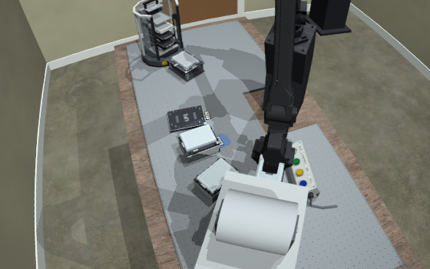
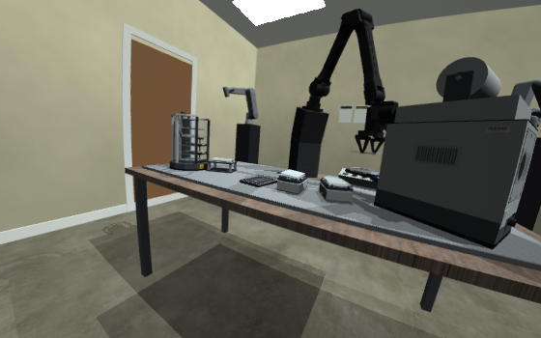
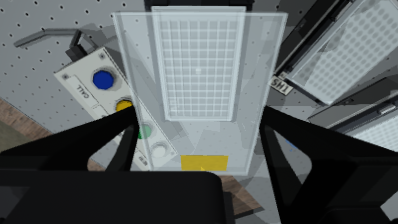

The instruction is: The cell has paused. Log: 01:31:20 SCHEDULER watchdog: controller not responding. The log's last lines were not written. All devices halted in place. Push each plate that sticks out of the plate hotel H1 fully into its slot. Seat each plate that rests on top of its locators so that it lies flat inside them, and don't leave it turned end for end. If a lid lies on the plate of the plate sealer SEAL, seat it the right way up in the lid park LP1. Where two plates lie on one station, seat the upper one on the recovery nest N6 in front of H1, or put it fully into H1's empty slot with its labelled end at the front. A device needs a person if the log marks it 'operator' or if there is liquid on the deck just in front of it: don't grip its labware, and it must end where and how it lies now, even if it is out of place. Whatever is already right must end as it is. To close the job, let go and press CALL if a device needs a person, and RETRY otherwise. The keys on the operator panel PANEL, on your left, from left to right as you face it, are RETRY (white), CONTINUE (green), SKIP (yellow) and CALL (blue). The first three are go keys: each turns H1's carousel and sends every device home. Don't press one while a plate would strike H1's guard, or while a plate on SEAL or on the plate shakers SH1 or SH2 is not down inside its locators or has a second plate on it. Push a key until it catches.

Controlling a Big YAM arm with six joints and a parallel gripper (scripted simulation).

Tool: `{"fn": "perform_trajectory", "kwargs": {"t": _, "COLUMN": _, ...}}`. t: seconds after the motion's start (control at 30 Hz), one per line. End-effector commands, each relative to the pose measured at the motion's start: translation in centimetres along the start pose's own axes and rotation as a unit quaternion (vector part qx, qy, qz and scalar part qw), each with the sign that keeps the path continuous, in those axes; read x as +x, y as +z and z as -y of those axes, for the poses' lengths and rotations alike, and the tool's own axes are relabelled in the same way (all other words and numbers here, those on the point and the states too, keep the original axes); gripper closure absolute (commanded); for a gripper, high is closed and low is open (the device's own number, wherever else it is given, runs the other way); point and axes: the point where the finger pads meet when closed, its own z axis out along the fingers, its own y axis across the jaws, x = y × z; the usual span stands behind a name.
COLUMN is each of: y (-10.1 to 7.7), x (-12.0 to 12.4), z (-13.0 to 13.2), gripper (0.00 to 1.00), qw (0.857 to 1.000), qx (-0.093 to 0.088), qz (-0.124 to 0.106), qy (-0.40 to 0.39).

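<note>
A clear lid [image 3: 199,90] (yellow tab nearest the wrist) was clamped between the gripper [image 3: 197,131] fingers above the plate at the sealer.
</note>
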Motion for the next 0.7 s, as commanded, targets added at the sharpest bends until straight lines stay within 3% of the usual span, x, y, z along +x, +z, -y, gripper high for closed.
{"fn": "perform_trajectory", "kwargs": {"t": 0.0, "y": -1.5, "x": 0.3, "z": -0.6, "gripper": 0.16, "qw": 1.0, "qx": 0.0, "qz": -0.001, "qy": 0.0}}
{"fn": "perform_trajectory", "kwargs": {"t": 0.67, "y": -5.9, "x": 0.3, "z": -0.6, "gripper": 0.16, "qw": 1.0, "qx": 0.0, "qz": -0.001, "qy": 0.0}}
